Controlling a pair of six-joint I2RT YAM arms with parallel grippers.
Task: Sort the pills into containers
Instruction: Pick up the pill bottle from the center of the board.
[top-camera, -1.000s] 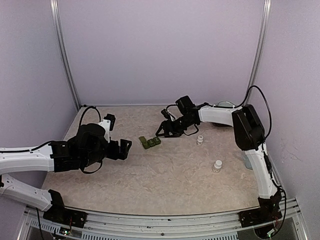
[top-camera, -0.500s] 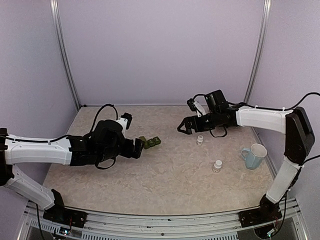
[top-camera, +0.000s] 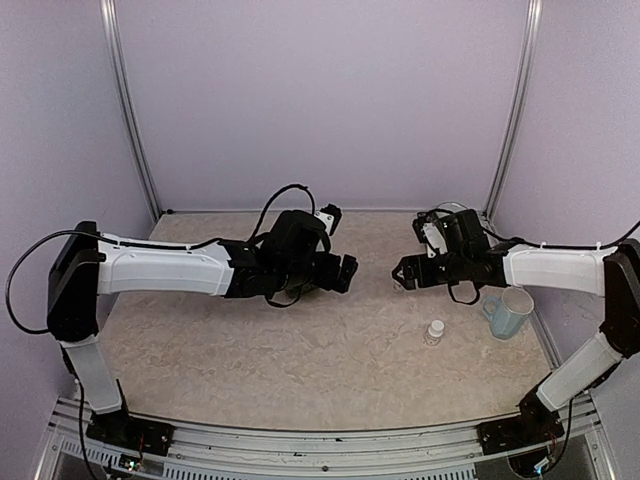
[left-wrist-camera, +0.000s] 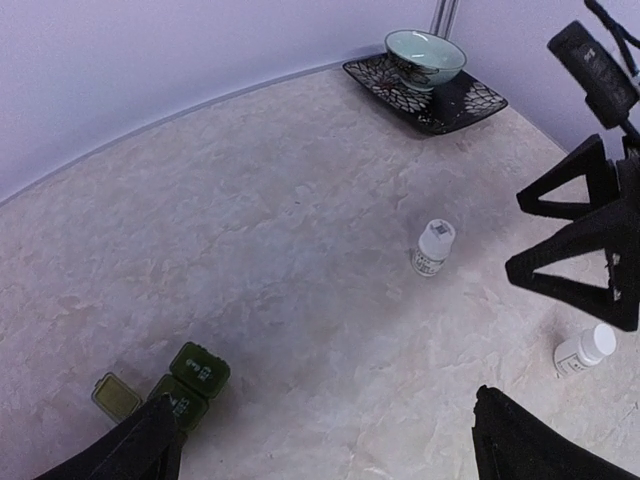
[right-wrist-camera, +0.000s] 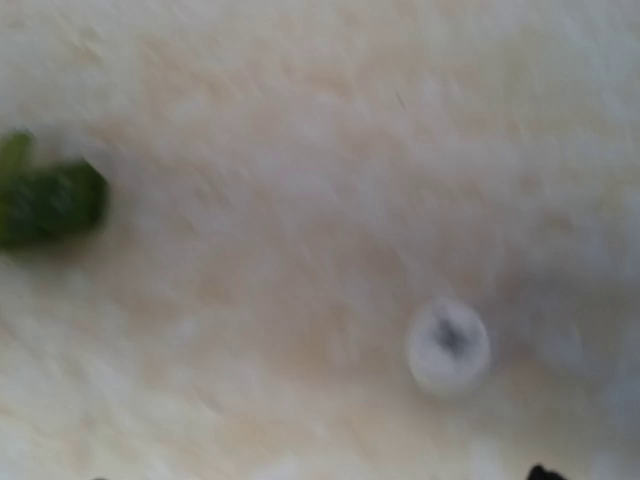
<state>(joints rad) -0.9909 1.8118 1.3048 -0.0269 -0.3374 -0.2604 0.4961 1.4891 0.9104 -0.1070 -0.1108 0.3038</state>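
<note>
Across beige table (top-camera: 300, 370), left arm (top-camera: 170, 270) stretched from 9 o'clock to centre, blocking the overhead view of the containers; right arm (top-camera: 560, 265) reaching in from 3 o'clock. Pale blue mug (top-camera: 508, 312) upright at 3 o'clock, just beside that arm. Green bowl (left-wrist-camera: 425, 50) on dark saucer (left-wrist-camera: 470, 100) at the far 1 o'clock corner. Far bottle (left-wrist-camera: 434, 247) near right gripper (left-wrist-camera: 515, 234); near bottle (top-camera: 435, 331) toward 4 o'clock, well apart from the strip. Right gripper spread, holding nothing; left gripper (left-wrist-camera: 330, 455) likewise wide apart and empty. Containers (left-wrist-camera: 190, 385) at 7 o'clock of the left wrist view, flat on table, partly hidden by a fingertip (left-wrist-camera: 145, 450); long axis roughly 1 to 7 o'clock there, paler square at the 9 o'clock side. From right wrist, a green blur and a blurred white bottle top. Since half a second ago: left arm swung inward over the strip, right gripper drawn back toward 3 o'clock.
</note>
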